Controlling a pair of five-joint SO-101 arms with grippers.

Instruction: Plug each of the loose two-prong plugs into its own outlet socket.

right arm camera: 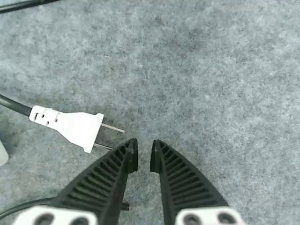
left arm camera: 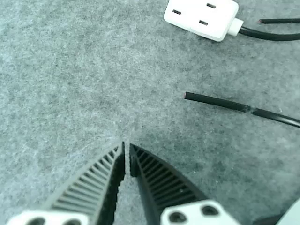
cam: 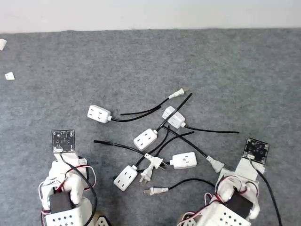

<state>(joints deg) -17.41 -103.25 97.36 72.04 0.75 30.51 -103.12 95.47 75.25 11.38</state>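
Observation:
Several white outlet sockets with black cords lie mid-table, among them one at the left (cam: pixel 99 113), one in the middle (cam: pixel 145 139) and one nearer the front (cam: pixel 183 161). Loose two-prong plugs lie around them: one far back (cam: pixel 177 93), a pair together (cam: pixel 155 161), one at the front (cam: pixel 155 190). My left gripper (left arm camera: pixel 126 151) is shut and empty above bare mat; the left socket (left arm camera: pixel 201 18) and a cut cord end (left arm camera: pixel 185 96) lie ahead of it. My right gripper (right arm camera: pixel 143 154) stands narrowly open and empty, with a plug (right arm camera: pixel 70 125) just beside its fingertips, prongs pointing toward them.
Both arms sit at the table's front edge, the left arm (cam: pixel 61 188) and the right arm (cam: pixel 235 197). Black cords cross over each other in the middle. Two small white scraps (cam: pixel 9 76) lie at the far left. A pale wall bounds the back.

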